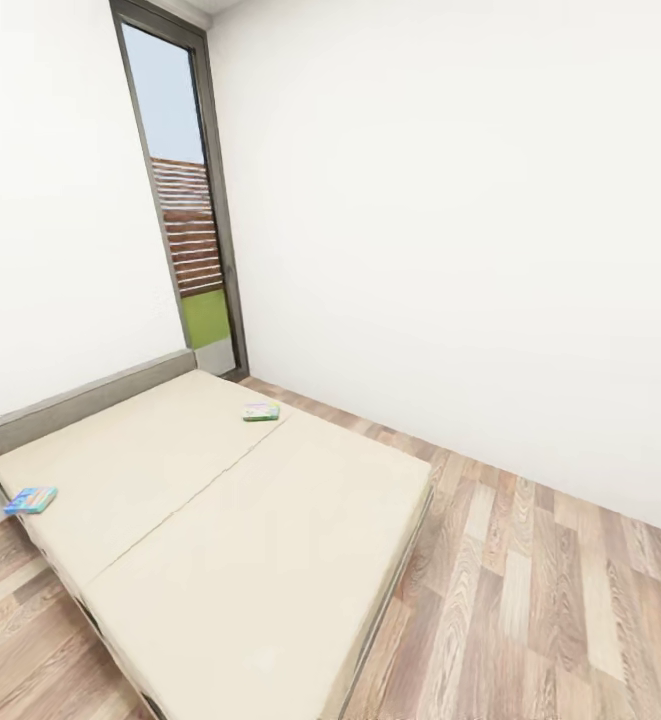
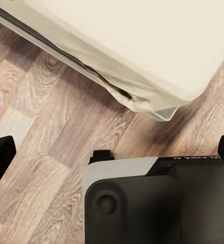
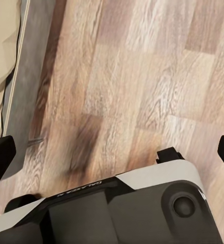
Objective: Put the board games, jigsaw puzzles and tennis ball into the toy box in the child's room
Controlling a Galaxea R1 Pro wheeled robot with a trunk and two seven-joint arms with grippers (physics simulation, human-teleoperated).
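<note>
white walls and plank floor (image 1: 530, 600) frame the bed (image 1: 270, 540) from the head view, a blue board game (image 1: 31, 499) at its left edge, a green one (image 1: 261, 411) mid-bed; each wrist view shows a released, empty pincer (left (image 2: 112, 152), right (image 3: 112, 152)) over floor, so roll closer before reaching.

A home bedroom, simply furnished: a low bed (image 1: 240, 530) with two cream mattresses and a grey headboard (image 1: 80, 400) fills the 7–9 o'clock side, on wood-plank floor (image 1: 530, 600), between plain white walls (image 1: 450, 220), with a tall narrow window (image 1: 185, 200) at 11 o'clock.
</note>
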